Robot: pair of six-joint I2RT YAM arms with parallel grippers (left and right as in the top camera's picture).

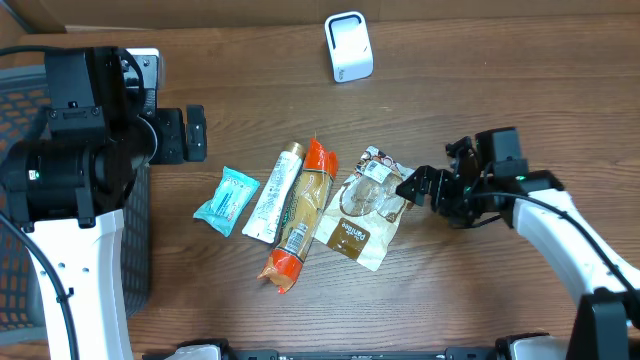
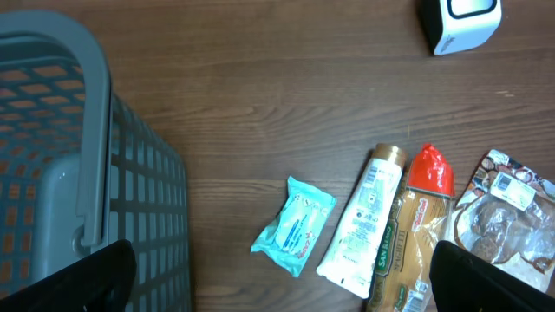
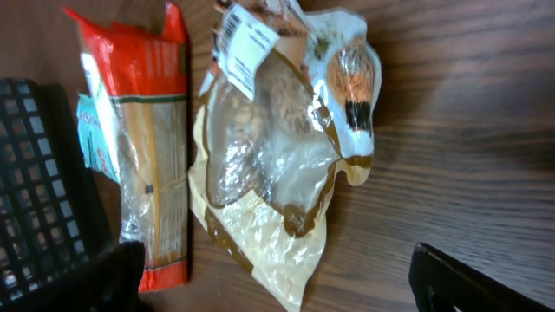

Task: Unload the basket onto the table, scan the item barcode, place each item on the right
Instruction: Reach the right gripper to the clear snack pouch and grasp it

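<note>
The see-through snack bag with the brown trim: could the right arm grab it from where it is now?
Probably yes. The right pincer is open at the snack bag's right edge, with nothing between them. The bag lies flat on the table, though, so gripping it may be fiddly.

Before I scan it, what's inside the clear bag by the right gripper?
The clear bag shows brownish baked pieces through its window; its printed end and label hide the rest.

A snack bag (image 1: 365, 207) lies just before the right gripper (image 1: 405, 188); beyond it, side by side, pasta packet (image 1: 302, 215), tube (image 1: 273, 193) and wipes pack (image 1: 226, 199), the last nearest the left gripper (image 1: 197, 133).
</note>
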